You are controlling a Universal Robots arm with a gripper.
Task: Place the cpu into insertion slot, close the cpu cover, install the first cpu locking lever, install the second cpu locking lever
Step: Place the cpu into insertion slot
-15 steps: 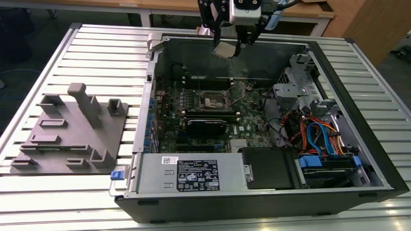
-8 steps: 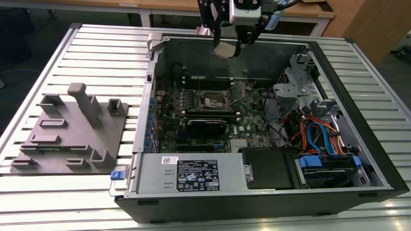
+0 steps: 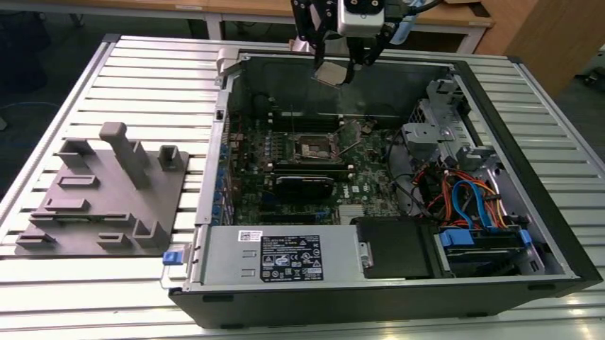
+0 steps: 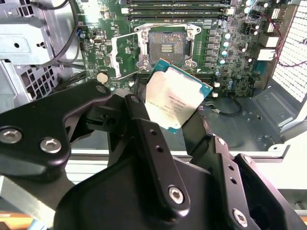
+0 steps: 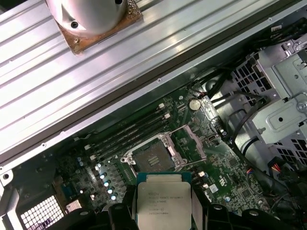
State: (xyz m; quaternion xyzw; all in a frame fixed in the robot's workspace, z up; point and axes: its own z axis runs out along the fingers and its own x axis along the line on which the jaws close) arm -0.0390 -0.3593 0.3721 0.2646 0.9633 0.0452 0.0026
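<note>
In the exterior view, the tool (image 3: 341, 64) hangs above the far wall of an open computer case (image 3: 529, 234) that lies on a slatted metal tabletop (image 3: 142, 78). Its fingers are part open on the cpu (image 3: 330, 74), which is held tilted in the air. The cpu is well apart from the insertion slot (image 3: 315, 147), which sits lower down in the middle of the green circuit board (image 3: 373, 180) and has nothing in it. A power supply box (image 3: 283, 258) fills the near corner of the case. A grey fixture (image 3: 104, 191) rests on the tabletop to the exterior view's left of the case.

In the second wrist view, two black fingers (image 4: 144, 120) clamp the cpu (image 4: 177, 93) by opposite edges, with its pale metal top facing the camera. Beyond it the insertion slot (image 4: 165, 48) lies bare. The cpu cover (image 4: 125, 55) is swung open just beside the slot, and long memory slots (image 4: 177, 7) run past the slot's far side.

In the first wrist view, the cpu (image 5: 163, 206) sits between the fingers (image 5: 122, 213), held off the board. The empty insertion slot (image 5: 153, 160) shows just past its edge. The cpu cover (image 5: 192, 143) stands open beside the slot.
</note>
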